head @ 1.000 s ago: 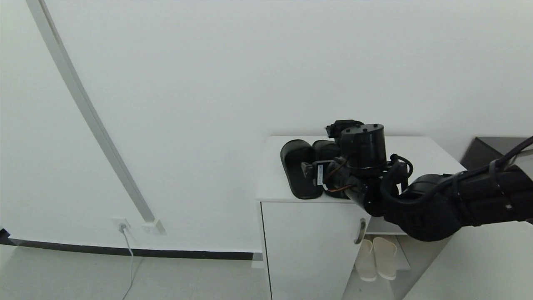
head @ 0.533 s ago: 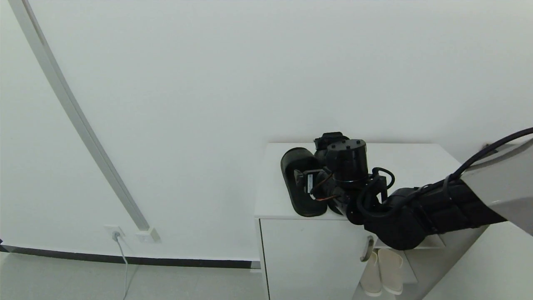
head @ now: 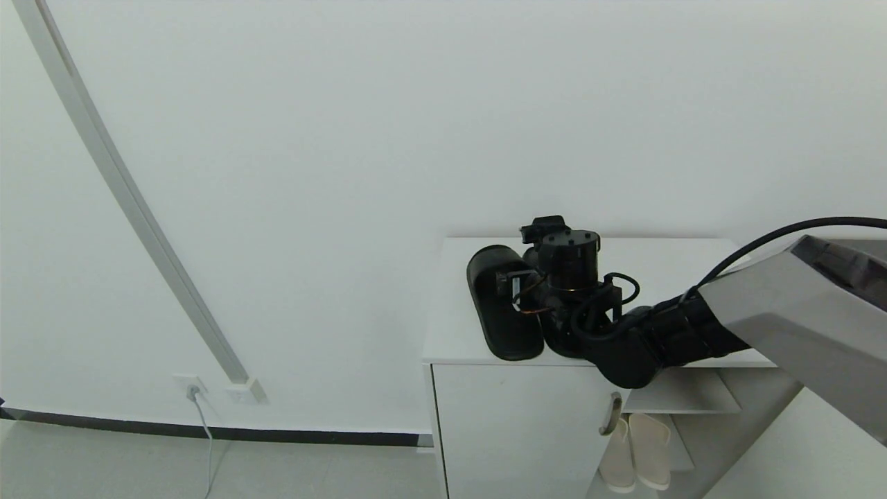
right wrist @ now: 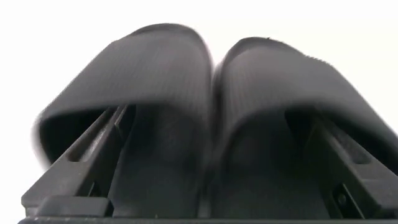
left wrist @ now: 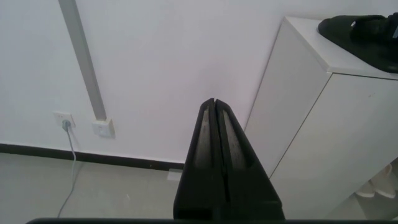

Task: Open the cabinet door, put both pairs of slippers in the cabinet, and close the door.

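Note:
A pair of black slippers [head: 502,305] lies side by side on top of the white cabinet [head: 513,430], near its front left corner. My right arm's wrist [head: 568,270] is over them. In the right wrist view my right gripper [right wrist: 211,177] is open, one finger [right wrist: 93,155] inside the strap of each black slipper [right wrist: 161,81]. A pair of white slippers [head: 634,450] stands on the low shelf in the cabinet's open right half. My left gripper [left wrist: 214,102] is shut and holds nothing, in the air to the left of the cabinet [left wrist: 323,124].
The cabinet's left door is shut, with a metal handle [head: 612,414] at its right edge. A wall socket with a plugged cable [head: 190,388] sits low on the wall to the left. A grey strip [head: 125,187] runs up the wall.
The head camera shifted. My right arm has stretched farther forward over the cabinet top, bringing the gripper in at the black slippers, which have not moved.

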